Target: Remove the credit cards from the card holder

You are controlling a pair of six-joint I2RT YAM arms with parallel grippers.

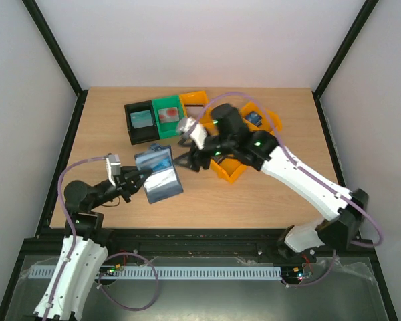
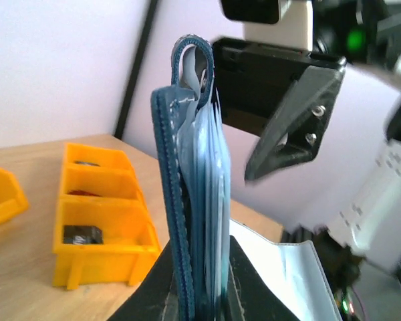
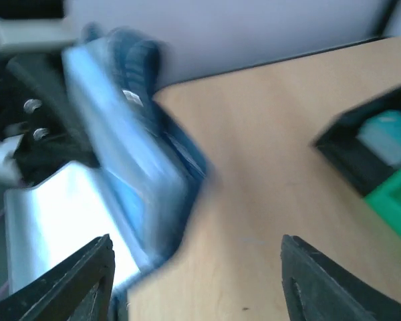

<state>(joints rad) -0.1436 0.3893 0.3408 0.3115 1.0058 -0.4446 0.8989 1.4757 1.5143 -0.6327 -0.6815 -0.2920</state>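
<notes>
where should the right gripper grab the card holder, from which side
Likely the free right edge of the card holder, on its raised flap, coming from the right: the left gripper clamps the left edge, and that flap stands thin and upright.

card holder (image 1: 159, 175): centre-left of bench (image 1: 254, 200)
left end effector (image 1: 146, 175): at holder's 9 o'clock, gripping its edge
right end effector (image 1: 187, 160): just off holder's 2 o'clock
bin row (image 1: 166, 101): holder's 12 o'clock
credit card (image 1: 142, 120): in leftmost bin (image 1: 130, 124); another in middle bin (image 1: 157, 114)
further bins (image 1: 228, 172): 3 o'clock, under right arm (image 1: 301, 175)
</notes>
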